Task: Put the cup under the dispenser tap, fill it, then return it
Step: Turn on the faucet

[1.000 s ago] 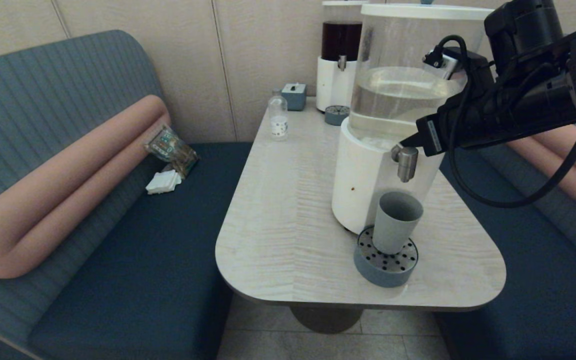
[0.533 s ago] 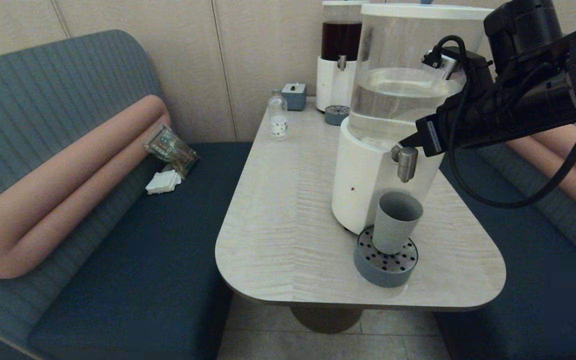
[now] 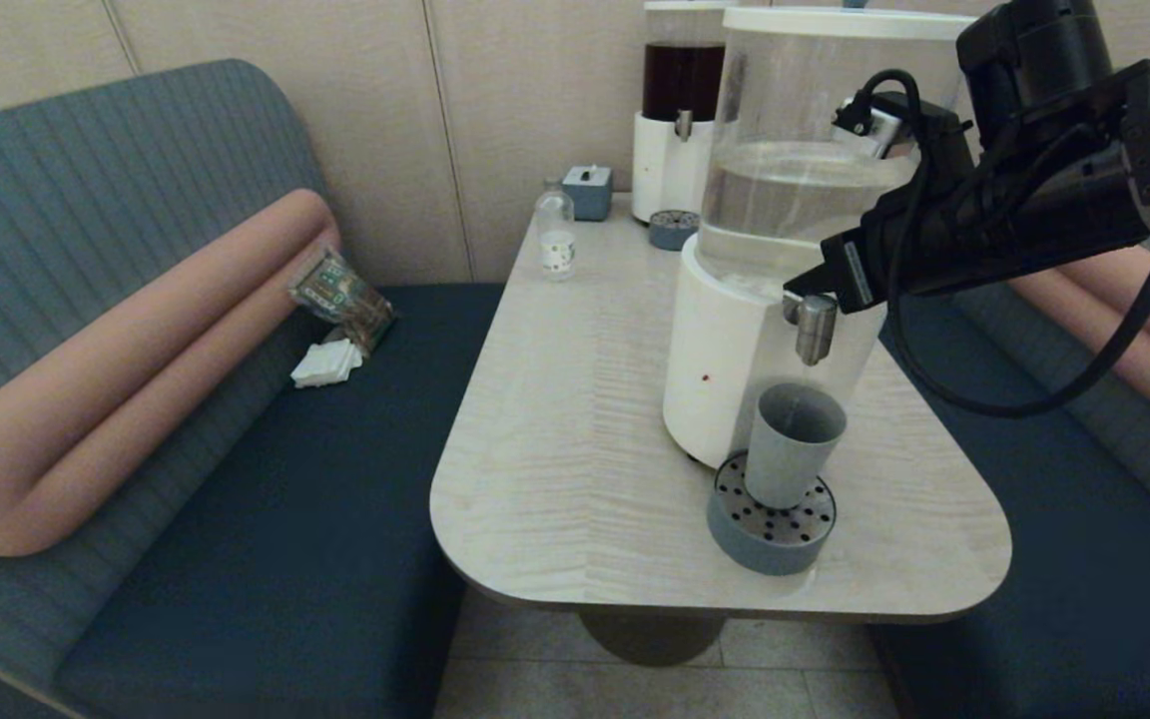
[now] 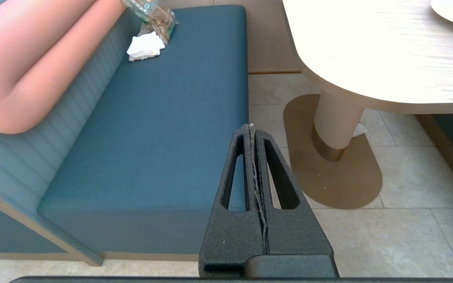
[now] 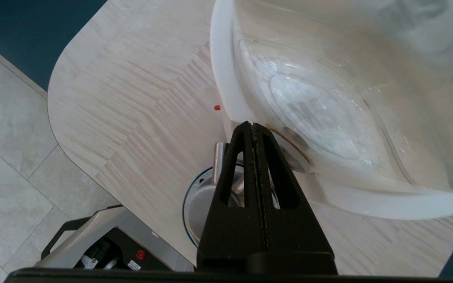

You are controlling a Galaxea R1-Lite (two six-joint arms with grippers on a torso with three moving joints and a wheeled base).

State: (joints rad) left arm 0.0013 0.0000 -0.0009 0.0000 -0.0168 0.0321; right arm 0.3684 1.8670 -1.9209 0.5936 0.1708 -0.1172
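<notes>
The grey-blue cup (image 3: 793, 444) stands upright on the round perforated drip tray (image 3: 770, 524), right below the steel dispenser tap (image 3: 815, 325) of the large white-based dispenser (image 3: 720, 369). My right gripper (image 3: 797, 291) is shut with nothing in it, its tip resting at the top of the tap, against the dispenser's base. In the right wrist view the shut right gripper (image 5: 253, 125) covers most of the tap (image 5: 219, 157), and the cup's open mouth (image 5: 199, 200) shows below it. My left gripper (image 4: 251, 127) hangs shut and empty over the bench seat and floor, away from the table.
At the table's back stand a dark-red-liquid dispenser (image 3: 680, 100), its small drip tray (image 3: 672, 230), a clear bottle with a white label (image 3: 555, 238) and a small blue-grey box (image 3: 587, 192). A snack packet (image 3: 340, 290) and napkins (image 3: 325, 362) lie on the left bench.
My right arm has shifted slightly to the left, bringing its shut tip closer over the tap's top. The cup and tray have not moved.
</notes>
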